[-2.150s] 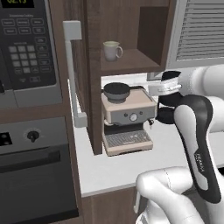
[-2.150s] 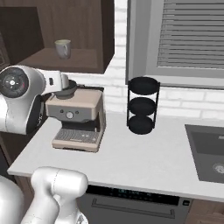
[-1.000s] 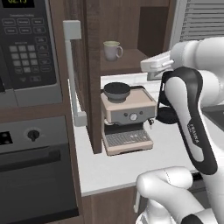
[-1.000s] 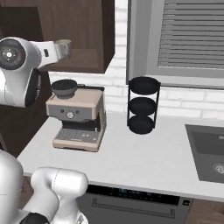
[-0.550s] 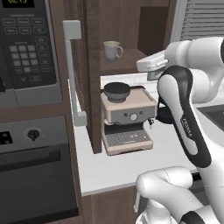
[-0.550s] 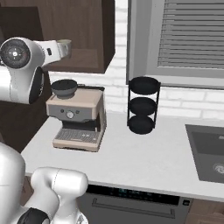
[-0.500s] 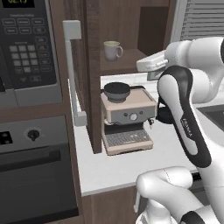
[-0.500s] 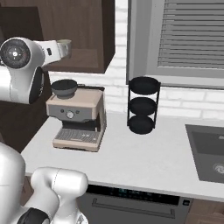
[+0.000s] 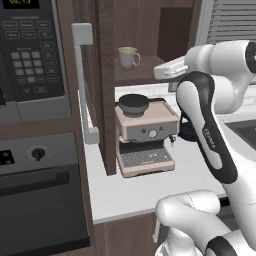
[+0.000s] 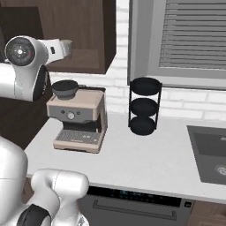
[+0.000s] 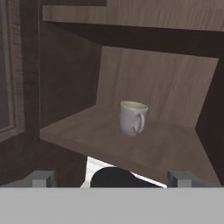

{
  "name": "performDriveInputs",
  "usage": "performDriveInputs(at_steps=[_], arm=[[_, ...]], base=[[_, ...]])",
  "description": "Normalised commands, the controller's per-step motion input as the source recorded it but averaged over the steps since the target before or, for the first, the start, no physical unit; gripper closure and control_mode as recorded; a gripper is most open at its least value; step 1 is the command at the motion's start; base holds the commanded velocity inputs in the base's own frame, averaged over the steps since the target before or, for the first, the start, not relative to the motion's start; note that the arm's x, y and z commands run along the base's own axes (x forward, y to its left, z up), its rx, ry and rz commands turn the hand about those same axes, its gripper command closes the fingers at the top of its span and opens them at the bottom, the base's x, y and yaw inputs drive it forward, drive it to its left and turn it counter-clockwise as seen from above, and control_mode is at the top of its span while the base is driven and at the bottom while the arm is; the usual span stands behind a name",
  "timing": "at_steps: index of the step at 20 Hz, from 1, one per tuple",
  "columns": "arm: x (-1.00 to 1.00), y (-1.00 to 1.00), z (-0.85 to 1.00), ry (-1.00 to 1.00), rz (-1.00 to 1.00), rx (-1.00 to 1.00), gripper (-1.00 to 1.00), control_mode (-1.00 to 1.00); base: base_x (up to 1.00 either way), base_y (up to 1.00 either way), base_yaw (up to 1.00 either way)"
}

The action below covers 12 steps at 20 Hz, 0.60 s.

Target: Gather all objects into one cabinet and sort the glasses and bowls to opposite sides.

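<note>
Cream-white mug (image 11: 132,117) stands upright on the cabinet shelf (image 11: 166,151), handle turned toward us. Nearest, our gripper (image 11: 110,178) has its jaws spread wide and empty, above the espresso machine (image 9: 145,134) on the table (image 10: 145,161). We judge a level, centred advance straddling the mug best.

One cream-white mug (image 9: 128,57) stands on the cabinet shelf (image 9: 145,76). The worktop (image 10: 145,159) carries one espresso machine (image 9: 146,135) and one black three-tier rack (image 10: 144,106). There is one microwave (image 9: 30,55), one oven (image 9: 42,195), one sink (image 10: 209,152) and one window blind (image 10: 190,37).
</note>
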Motion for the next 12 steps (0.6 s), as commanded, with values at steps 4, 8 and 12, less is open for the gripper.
performDriveInputs(at_steps=[4,8,12], arm=[[0.34,0.00,0.00,0.00,0.00,0.00,-1.00,-1.00],[0.39,0.00,0.00,0.00,0.00,0.00,-1.00,-1.00],[0.50,-0.04,0.00,0.00,0.00,0.04,-1.00,-1.00]], base=[[0.00,0.00,0.00],[0.00,0.00,0.00],[0.00,0.00,0.00]])
